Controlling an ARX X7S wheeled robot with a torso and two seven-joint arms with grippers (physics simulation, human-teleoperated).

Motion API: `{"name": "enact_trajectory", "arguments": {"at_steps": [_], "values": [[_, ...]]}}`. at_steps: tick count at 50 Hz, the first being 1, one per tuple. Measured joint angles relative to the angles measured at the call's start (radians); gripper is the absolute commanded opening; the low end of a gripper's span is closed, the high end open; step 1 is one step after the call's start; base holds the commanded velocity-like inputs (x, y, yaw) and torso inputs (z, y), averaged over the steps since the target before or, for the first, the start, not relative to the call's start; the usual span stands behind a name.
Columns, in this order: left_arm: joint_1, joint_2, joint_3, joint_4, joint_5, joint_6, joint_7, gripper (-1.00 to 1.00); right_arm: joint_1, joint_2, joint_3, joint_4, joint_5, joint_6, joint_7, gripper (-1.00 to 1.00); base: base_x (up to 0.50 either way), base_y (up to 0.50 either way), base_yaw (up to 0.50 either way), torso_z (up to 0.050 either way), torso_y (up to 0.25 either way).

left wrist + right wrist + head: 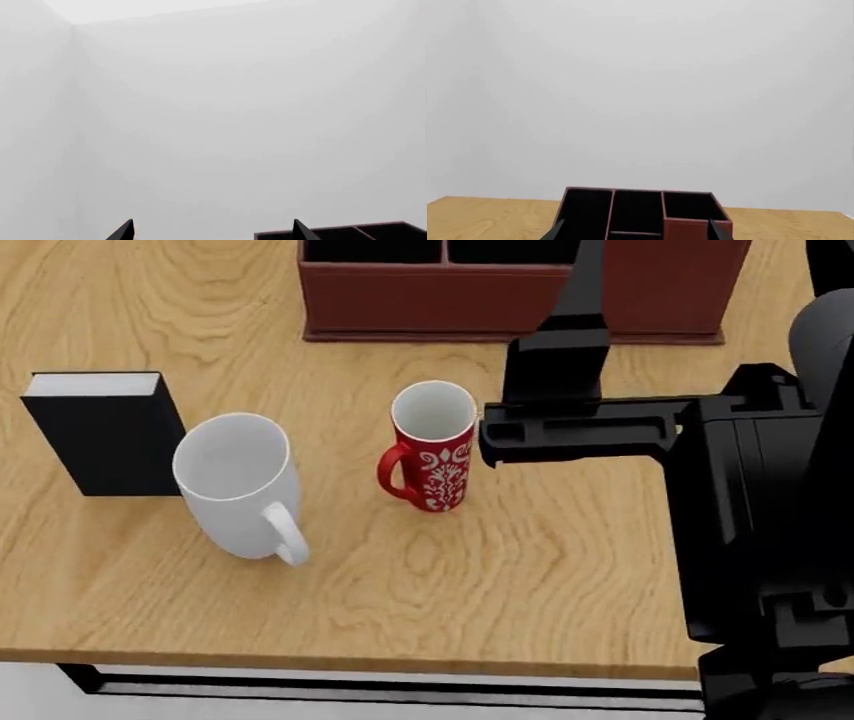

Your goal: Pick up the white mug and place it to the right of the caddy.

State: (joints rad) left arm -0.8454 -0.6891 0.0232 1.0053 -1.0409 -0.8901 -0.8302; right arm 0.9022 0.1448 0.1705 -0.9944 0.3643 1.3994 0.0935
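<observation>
The white mug (238,490) stands upright at the table's left, handle toward the front edge. The caddy (427,300) stands at the back; it also shows in the right wrist view (694,227) and in a corner of the left wrist view (373,231). My left gripper (213,231) is open and empty, facing a white wall. My right gripper (635,232) is open and empty, raised and facing the caddy's compartments. Neither gripper's fingertips show in the head view, and neither wrist view shows the white mug.
A red mug with white floral pattern (434,455) stands between the white mug and the caddy. A black book (107,435) stands left of the white mug. A black arm (574,350) reaches over the wooden table (534,580) right of the red mug.
</observation>
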Motion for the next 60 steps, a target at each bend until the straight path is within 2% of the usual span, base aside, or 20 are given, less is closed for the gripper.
{"name": "enact_trajectory", "arguments": {"at_steps": [12,60], "values": [[0.009,-0.011,0.009,0.002,-0.001,0.019,-0.007,1.00,0.009,0.002,0.017,-0.012,0.029,0.018,0.008,1.00,0.08,0.00,0.00,0.000,0.000],[-0.002,-0.036,0.068,-0.009,0.011,0.060,-0.035,1.00,-0.020,0.024,0.060,0.003,0.119,-0.019,0.044,1.00,0.32,0.00,0.00,0.000,0.000]]}}
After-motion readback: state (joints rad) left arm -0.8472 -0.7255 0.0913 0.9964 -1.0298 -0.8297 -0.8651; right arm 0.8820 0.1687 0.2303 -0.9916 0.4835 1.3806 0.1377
